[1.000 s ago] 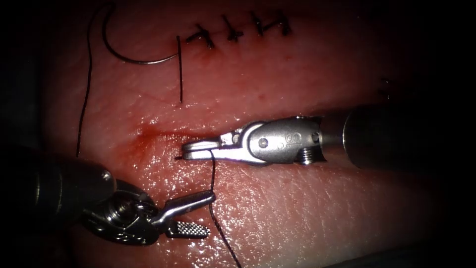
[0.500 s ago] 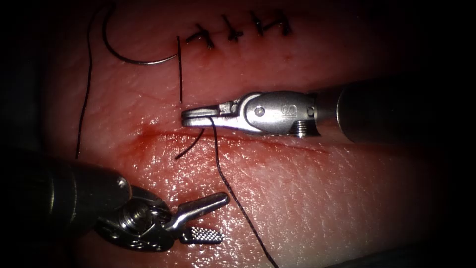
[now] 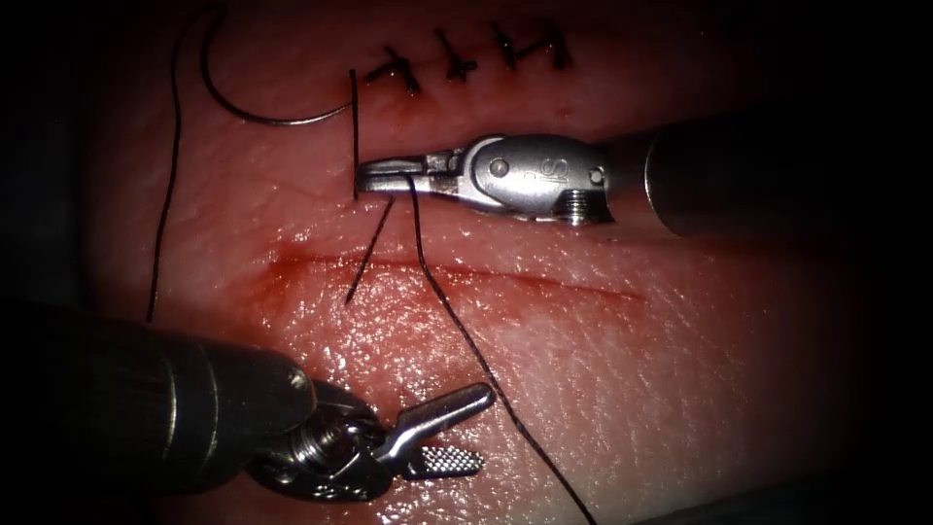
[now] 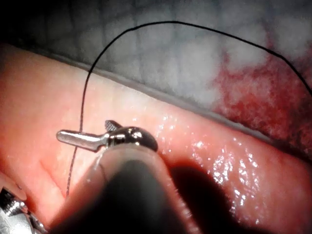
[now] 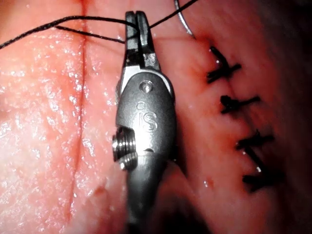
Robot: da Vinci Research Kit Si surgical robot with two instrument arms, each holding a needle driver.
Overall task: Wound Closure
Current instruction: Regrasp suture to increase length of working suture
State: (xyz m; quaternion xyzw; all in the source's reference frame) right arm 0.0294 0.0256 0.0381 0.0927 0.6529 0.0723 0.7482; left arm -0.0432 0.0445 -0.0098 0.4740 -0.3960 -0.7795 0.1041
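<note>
My right tool (image 3: 363, 179) reaches in just above the cut (image 3: 505, 276), jaws shut on the dark thread (image 3: 457, 326). From the jaws the thread runs down across the cut to the lower edge, and a short tail (image 3: 367, 255) hangs to the cut's left end. The right wrist view shows the same hold, right tool (image 5: 136, 22) on thread (image 5: 73, 20). The curved needle (image 3: 262, 115) lies free on the tissue at the upper left, held by neither tool. My left tool (image 3: 482, 426) is low, below the cut, open and empty; the left wrist view shows the left tool (image 4: 87, 131) beside the thread (image 4: 84, 100).
A row of finished stitches (image 3: 466, 58) crosses the older closed line at the top; the stitches (image 5: 234, 102) appear beside my right tool's shaft. A long strand of thread (image 3: 165, 194) trails down the left from the needle. Red fluid (image 3: 292, 272) wets the cut's left end.
My right tool has risen from the cut toward the stitches, drawing the thread up with it. The left tool has slid to the right, still open.
</note>
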